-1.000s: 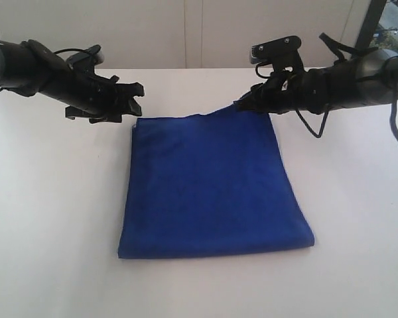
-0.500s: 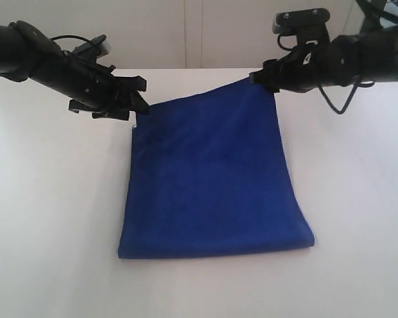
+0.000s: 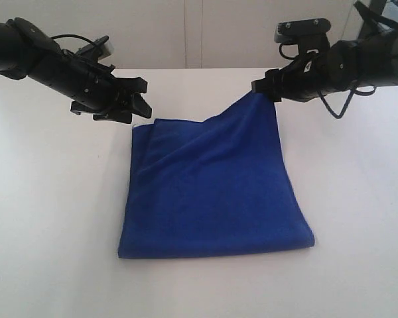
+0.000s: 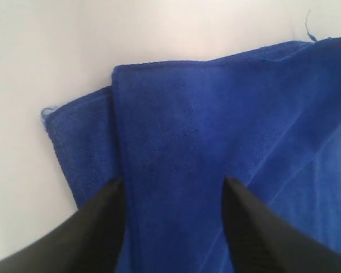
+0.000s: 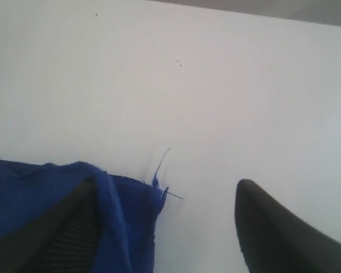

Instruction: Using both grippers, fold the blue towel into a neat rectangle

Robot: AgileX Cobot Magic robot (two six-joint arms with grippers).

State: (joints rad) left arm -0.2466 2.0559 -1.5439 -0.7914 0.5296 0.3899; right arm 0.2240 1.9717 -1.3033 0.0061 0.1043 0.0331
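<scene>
The blue towel (image 3: 212, 192) is seen lying folded in layers on a white table (image 3: 53, 218), which shows on every side of the towel. In the exterior view most of the towel is laid flat, while its far right corner is raised off the table, and a slanting crease is drawn across the top layer from that corner. The right gripper (image 3: 264, 89) is found at that raised corner. Its jaws are spread wide, with table surface visible between them, and the corner is draped over one finger (image 5: 51, 233) rather than pinched. A loose thread (image 5: 161, 165) is shown sticking out of the towel's edge there. The left gripper (image 3: 144, 99) is held just above the towel's far left corner, its jaws wide apart with nothing gripped. The towel's stacked edges are seen below, between its fingers (image 4: 96, 227).
</scene>
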